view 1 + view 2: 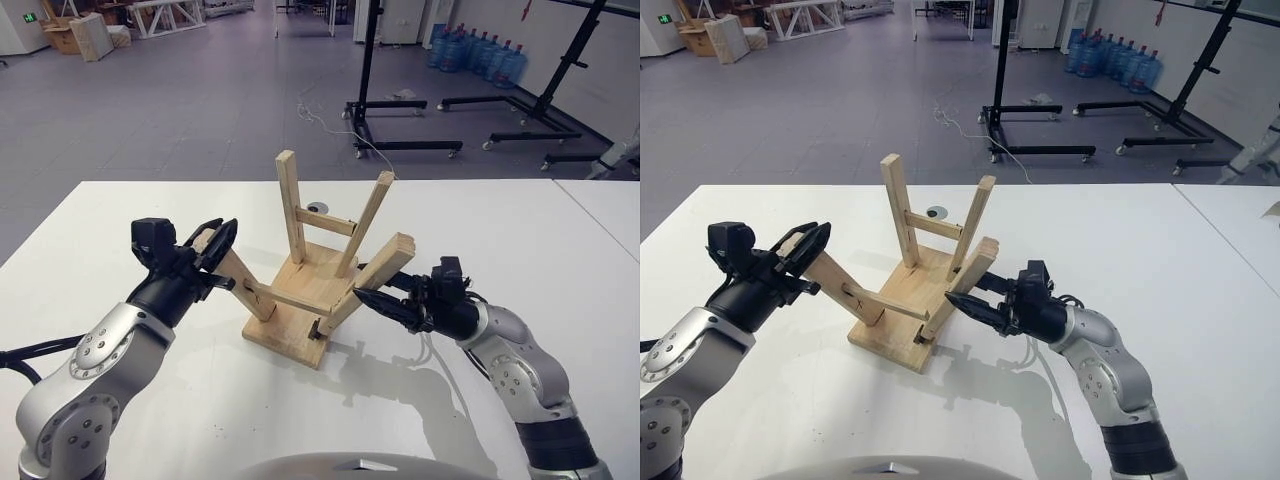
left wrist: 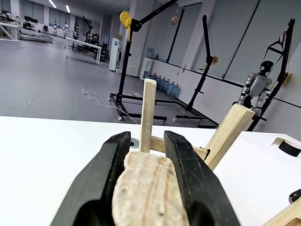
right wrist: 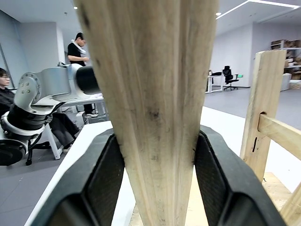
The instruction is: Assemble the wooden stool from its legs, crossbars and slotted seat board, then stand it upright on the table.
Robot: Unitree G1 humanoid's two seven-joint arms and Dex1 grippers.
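Observation:
The wooden stool lies upside down, its seat board (image 1: 288, 338) flat on the white table (image 1: 120, 215), legs pointing up. My left gripper (image 1: 216, 243) is shut on the top end of the near left leg (image 1: 243, 283); the left wrist view has that leg end (image 2: 151, 193) between black fingers (image 2: 107, 165). My right gripper (image 1: 372, 298) is shut on the middle part of the near right leg (image 1: 382, 268), which stands between both fingers (image 3: 104, 181) in the right wrist view. The two far legs (image 1: 291, 205) are joined by a crossbar (image 1: 326, 225). Another crossbar (image 1: 298, 300) links the near legs.
A small round disc (image 1: 318, 208) lies on the table just behind the stool. A black roll (image 2: 288, 148) rests farther off to the right. A seam (image 1: 578, 205) splits the tabletop at the right. Black wheeled racks (image 1: 400, 110) stand on the floor beyond the far edge.

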